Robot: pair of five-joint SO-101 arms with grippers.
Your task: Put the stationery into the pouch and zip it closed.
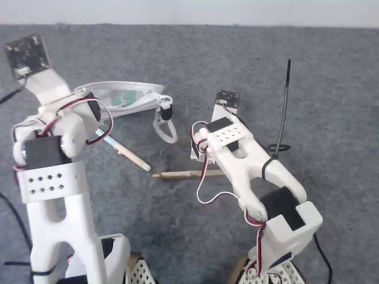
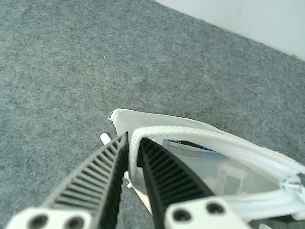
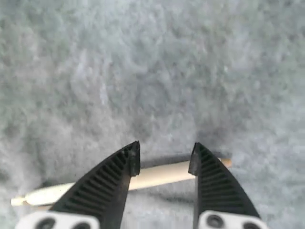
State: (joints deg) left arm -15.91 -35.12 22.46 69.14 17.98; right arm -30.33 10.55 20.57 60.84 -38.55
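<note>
Left gripper (image 2: 133,139) is pinched nearly shut on the white zip rim of the pouch (image 2: 228,171), holding its mouth up and open. Right gripper (image 3: 166,150) is part open with nothing in it, hanging just above the wooden pencil (image 3: 157,175).

On the grey felt desk (image 1: 331,118), the pouch sits toward the far edge, left of the middle, with something already visible through its clear side. A pale pen (image 1: 127,152) lies slantwise on the desk just on the near side of the pouch, close under the left arm. The wooden pencil lies near the middle, roughly parallel to the near edge, its right end beneath the right arm.

The right arm is the nearer to the pencil, and the free one. In the right wrist view the pencil's long axis runs from one finger toward the other, passing under both, instead of crossing the gap. Closing as it stands would probably not pinch the shaft; the wrist likely needs about a quarter turn first. From the pencil, the open mouth lies toward the far left.
</note>
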